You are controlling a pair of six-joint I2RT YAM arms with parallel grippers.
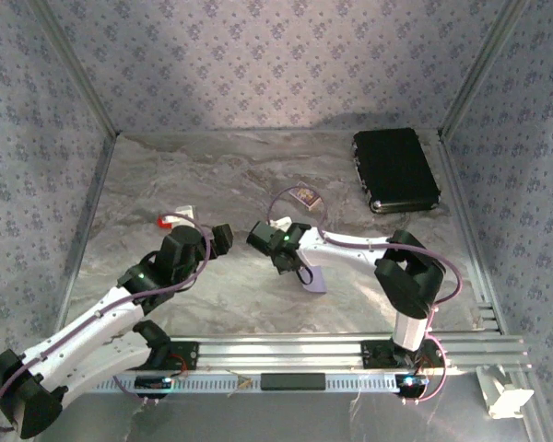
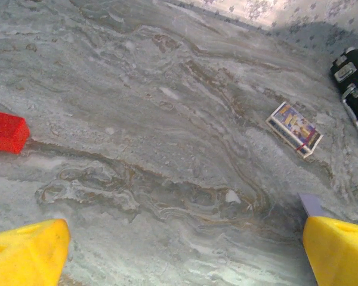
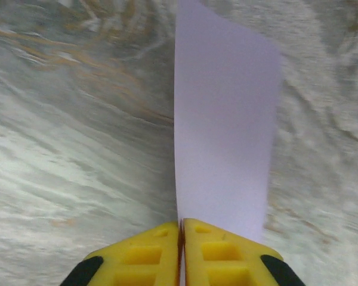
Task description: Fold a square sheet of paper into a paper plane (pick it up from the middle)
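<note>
Mid-table, right gripper (image 3: 181, 231) clamps the lilac paper (image 3: 227, 131) between closed fingers. Left gripper (image 2: 185, 256) hovers nearby, fingers spread wide, empty.

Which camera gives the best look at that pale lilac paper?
The right wrist view: the lilac paper stands large and close, pinched in the right end effector. The top view shows a small piece under that arm; the left wrist view catches a corner.

Open tabletop (image 1: 235, 189) between card (image 1: 305, 197) and block (image 1: 170, 221)
</note>
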